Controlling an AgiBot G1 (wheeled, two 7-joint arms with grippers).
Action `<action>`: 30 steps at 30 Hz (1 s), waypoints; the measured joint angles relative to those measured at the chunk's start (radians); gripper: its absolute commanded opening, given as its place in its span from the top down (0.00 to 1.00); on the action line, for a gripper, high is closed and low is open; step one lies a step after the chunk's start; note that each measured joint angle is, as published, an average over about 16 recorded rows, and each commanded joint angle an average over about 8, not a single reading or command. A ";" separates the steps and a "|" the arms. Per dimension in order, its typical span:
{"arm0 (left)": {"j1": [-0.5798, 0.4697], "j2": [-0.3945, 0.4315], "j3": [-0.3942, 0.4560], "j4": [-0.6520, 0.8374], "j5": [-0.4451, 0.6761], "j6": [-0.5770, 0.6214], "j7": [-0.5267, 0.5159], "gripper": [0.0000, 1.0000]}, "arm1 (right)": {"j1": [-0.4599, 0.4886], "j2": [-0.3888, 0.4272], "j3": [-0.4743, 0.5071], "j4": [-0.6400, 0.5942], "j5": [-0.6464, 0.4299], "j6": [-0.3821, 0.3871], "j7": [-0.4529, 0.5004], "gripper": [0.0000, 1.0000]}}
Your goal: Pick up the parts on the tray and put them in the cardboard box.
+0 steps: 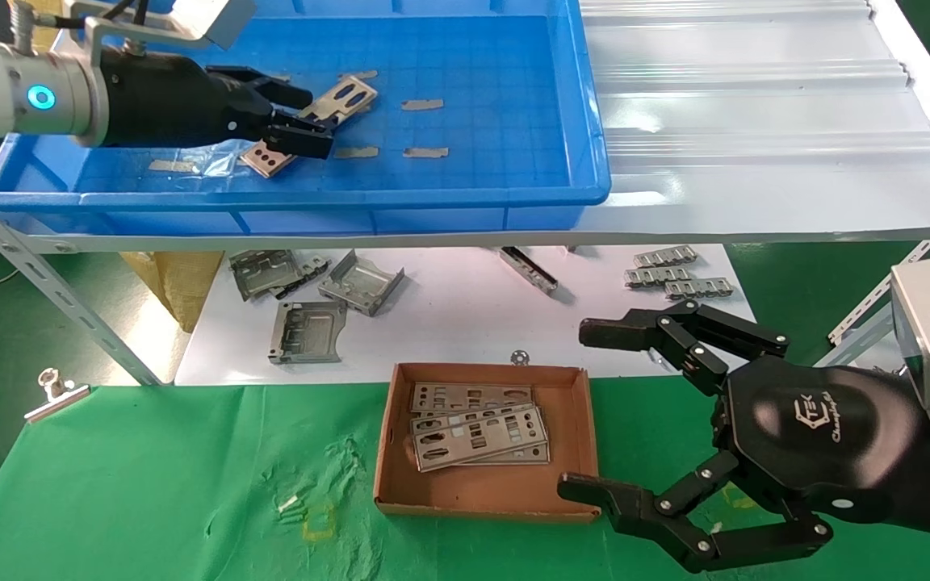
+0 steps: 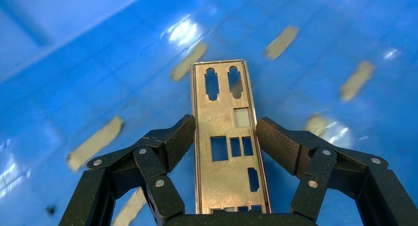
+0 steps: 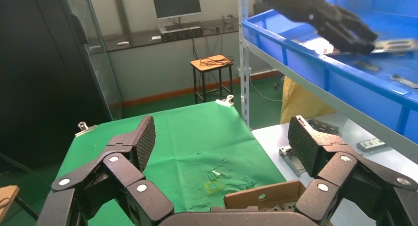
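My left gripper reaches into the blue tray and is shut on a silver punched plate. In the left wrist view the pads press both long edges of the plate, held above the tray floor. The cardboard box sits on the green cloth below and holds a few stacked plates. My right gripper is open and empty just right of the box. In the right wrist view its fingers spread wide above the box's edge.
Beige tape scraps lie on the tray floor. Bent grey brackets and connector strips lie on a white sheet under the shelf. A binder clip holds the green cloth. White corrugated sheet lies right of the tray.
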 measured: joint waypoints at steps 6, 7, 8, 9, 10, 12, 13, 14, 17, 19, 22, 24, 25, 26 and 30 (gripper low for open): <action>-0.022 -0.023 -0.018 -0.019 -0.027 0.092 0.035 1.00 | 0.000 0.000 0.000 0.000 0.000 0.000 0.000 0.00; -0.025 -0.028 -0.020 -0.022 -0.031 0.112 0.042 1.00 | 0.000 0.000 0.000 0.000 0.000 0.000 0.000 0.00; -0.028 -0.032 -0.023 -0.026 -0.035 0.133 0.049 1.00 | 0.000 0.000 0.000 0.000 0.000 0.000 0.000 0.00; -0.030 -0.037 -0.025 -0.029 -0.039 0.157 0.057 1.00 | 0.000 0.000 0.000 0.000 0.000 0.000 0.000 0.00; -0.032 -0.041 -0.027 -0.033 -0.043 0.183 0.066 1.00 | 0.000 0.000 0.000 0.000 0.000 0.000 0.000 0.00; -0.035 -0.050 -0.031 -0.043 -0.051 0.239 0.086 1.00 | 0.000 0.000 0.000 0.000 0.000 0.000 0.000 0.00; -0.035 -0.055 -0.032 -0.048 -0.054 0.266 0.097 1.00 | 0.000 0.000 0.000 0.000 0.000 0.000 0.000 0.00; -0.035 -0.059 -0.032 -0.054 -0.057 0.293 0.107 1.00 | 0.000 0.000 0.000 0.000 0.000 0.000 0.000 0.00; -0.029 -0.072 -0.029 -0.082 -0.067 0.369 0.138 1.00 | 0.000 0.000 0.000 0.000 0.000 0.000 0.000 0.00; -0.020 -0.082 -0.022 -0.111 -0.076 0.413 0.156 1.00 | 0.000 0.000 0.000 0.000 0.000 0.000 0.000 0.00; 0.006 -0.102 -0.001 -0.178 -0.100 0.466 0.178 1.00 | 0.000 0.000 0.000 0.000 0.000 0.000 0.000 0.00; 0.032 -0.119 0.023 -0.244 -0.124 0.490 0.191 1.00 | 0.000 0.000 0.000 0.000 0.000 0.000 0.000 0.00; 0.047 -0.128 0.037 -0.281 -0.137 0.497 0.198 1.00 | 0.000 0.000 0.000 0.000 0.000 0.000 0.000 0.00; 0.062 -0.137 0.053 -0.319 -0.152 0.502 0.203 1.00 | 0.000 0.000 0.000 0.000 0.000 0.000 0.000 0.00; 0.132 -0.172 0.124 -0.464 -0.219 0.498 0.221 1.00 | 0.000 0.000 0.000 0.000 0.000 0.000 0.000 0.00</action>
